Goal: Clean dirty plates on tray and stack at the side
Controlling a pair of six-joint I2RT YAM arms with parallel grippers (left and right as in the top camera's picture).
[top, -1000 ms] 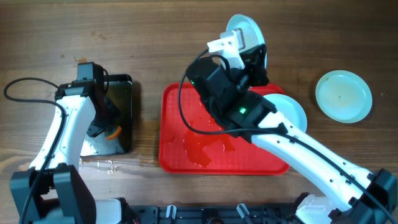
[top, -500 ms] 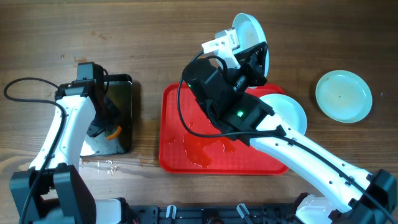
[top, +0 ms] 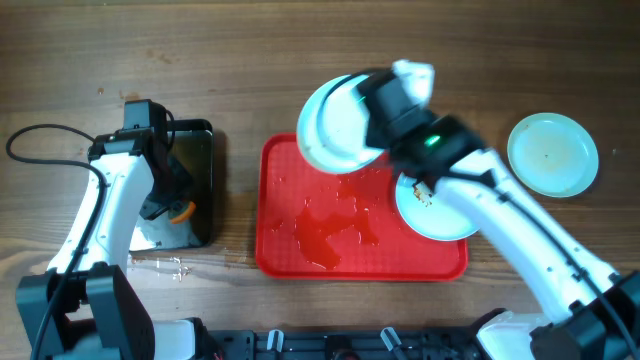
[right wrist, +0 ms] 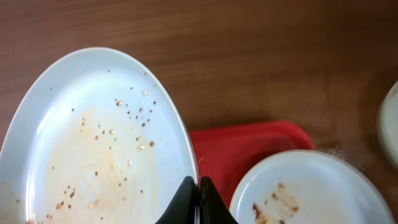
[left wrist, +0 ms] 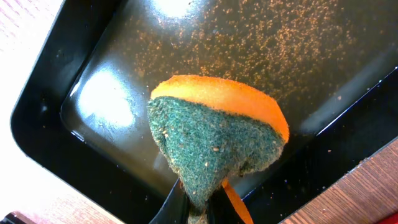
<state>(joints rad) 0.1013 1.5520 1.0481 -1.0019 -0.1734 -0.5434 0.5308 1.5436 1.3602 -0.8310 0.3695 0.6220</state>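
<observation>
**Item 1.** Tray (top: 285, 215): red, rectangular, raised rim, at the middle of the wooden table (top: 300, 50). A glossy wet patch (top: 335, 230) spreads over its floor.

**Item 2.** Lifted plate (top: 335, 125): pale mint, round, tilted, hanging over the tray's 12 o'clock rim and clear of the tray floor. In the right wrist view its face carries scattered brown specks and a faint tan smear. The right fingers (right wrist: 185, 202) are clenched on its rim at the plate's 3 o'clock edge in that view.

**Item 3.** Second plate (top: 440, 215): lying across the tray's 3 o'clock rim, partly under the right arm. It has a reddish-brown smear and crumbs on its face.

**Item 4.** Third plate (top: 552, 153): alone on the table, off the tray toward 2 o'clock and well apart from it.

**Item 5.** Pan (top: 198, 150): black metal, at 9 o'clock from the tray, near it but not touching. Its floor is wet and dusted with fine specks.

**Item 6.** Sponge (left wrist: 217, 143): orange with a green scouring face, over the pan. The left fingers (left wrist: 173, 211) are clamped on its lower tip. Whether the sponge touches the pan floor cannot be told.
</observation>
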